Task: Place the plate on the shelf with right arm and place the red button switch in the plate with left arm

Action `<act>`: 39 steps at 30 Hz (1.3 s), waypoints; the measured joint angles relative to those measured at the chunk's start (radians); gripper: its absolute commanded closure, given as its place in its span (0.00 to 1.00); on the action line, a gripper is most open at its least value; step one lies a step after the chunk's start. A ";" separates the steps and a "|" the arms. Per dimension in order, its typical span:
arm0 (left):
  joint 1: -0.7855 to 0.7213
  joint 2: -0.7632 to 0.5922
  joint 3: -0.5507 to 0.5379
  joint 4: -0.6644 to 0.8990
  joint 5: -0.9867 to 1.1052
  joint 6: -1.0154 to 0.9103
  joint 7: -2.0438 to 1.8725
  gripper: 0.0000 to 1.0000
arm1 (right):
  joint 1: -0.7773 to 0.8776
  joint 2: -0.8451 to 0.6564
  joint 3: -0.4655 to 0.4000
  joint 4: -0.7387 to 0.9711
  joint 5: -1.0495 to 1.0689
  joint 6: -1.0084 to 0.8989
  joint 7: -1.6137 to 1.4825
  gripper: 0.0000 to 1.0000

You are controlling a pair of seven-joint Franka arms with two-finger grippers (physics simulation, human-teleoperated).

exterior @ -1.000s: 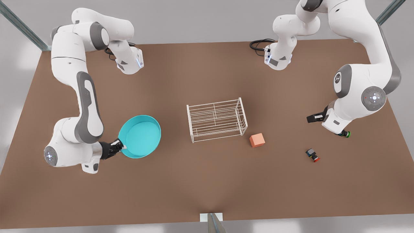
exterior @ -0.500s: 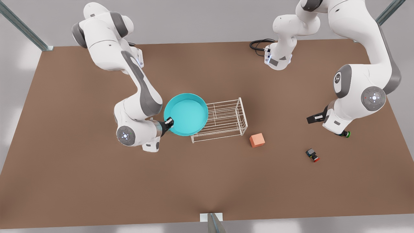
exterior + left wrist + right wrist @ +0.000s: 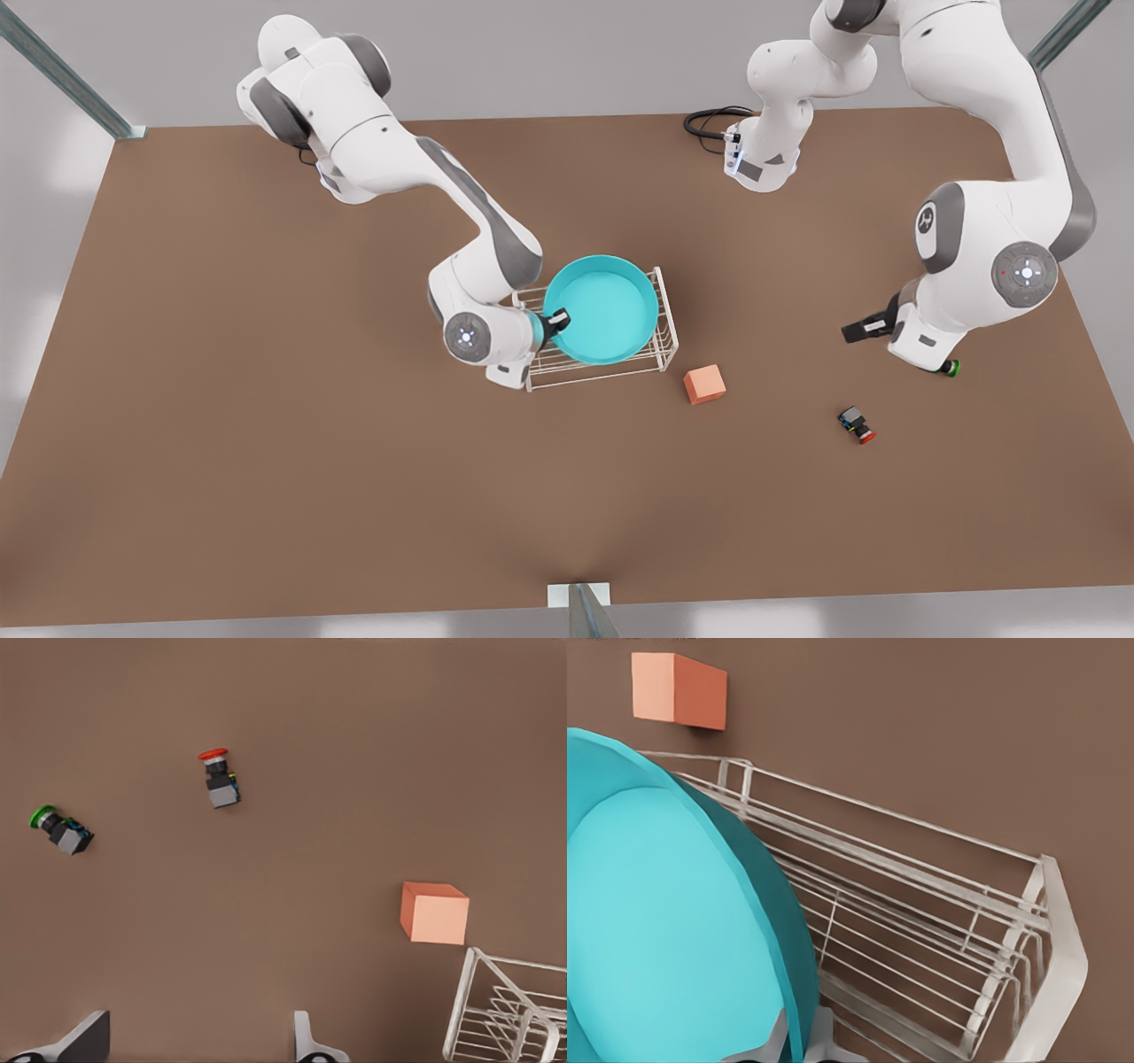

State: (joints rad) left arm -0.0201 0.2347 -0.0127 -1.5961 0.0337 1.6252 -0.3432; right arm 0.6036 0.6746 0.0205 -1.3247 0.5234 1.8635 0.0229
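Observation:
The turquoise plate (image 3: pixel 602 308) (image 3: pixel 656 930) hangs over the white wire shelf (image 3: pixel 660 354) (image 3: pixel 921 904), covering most of its top. Whether it touches the bars I cannot tell. My right gripper (image 3: pixel 556 319) (image 3: pixel 788 1047) is shut on the plate's rim on the side toward the front view's left. The red button switch (image 3: pixel 858 424) (image 3: pixel 219 778) lies on its side on the table at the front view's right. My left gripper (image 3: pixel 197 1050) hovers open, high above the table near that switch, with nothing between its fingers.
A green-capped switch (image 3: pixel 950 367) (image 3: pixel 58 828) lies just under the left arm's hand. An orange cube (image 3: pixel 704 384) (image 3: pixel 434 913) (image 3: pixel 678 689) sits beside the shelf's near corner. A black cable (image 3: pixel 709 120) coils at the far edge of the brown table (image 3: pixel 266 496).
My right arm has carried the plate from the front view's left across to above the shelf. The left arm has barely shifted.

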 measured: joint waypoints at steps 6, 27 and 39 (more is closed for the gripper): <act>0.050 0.169 -0.005 -0.060 -0.004 0.227 -0.095 0.00 | -0.003 -0.179 -0.115 -0.013 0.006 0.022 0.079 0.00; 0.127 0.401 0.001 -0.257 0.037 0.904 -0.103 0.00 | -0.176 -0.529 -0.425 -0.441 -0.443 -0.146 0.027 0.00; 0.130 0.447 0.002 -0.268 0.049 0.994 -0.078 0.53 | -0.183 -0.542 -0.426 -0.446 -0.457 -0.099 0.099 0.00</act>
State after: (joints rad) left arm 0.1101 0.6817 -0.0104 -1.8640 0.0826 2.6195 -0.4216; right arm 0.4204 0.1328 -0.4057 -1.7707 0.0665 1.7647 0.1224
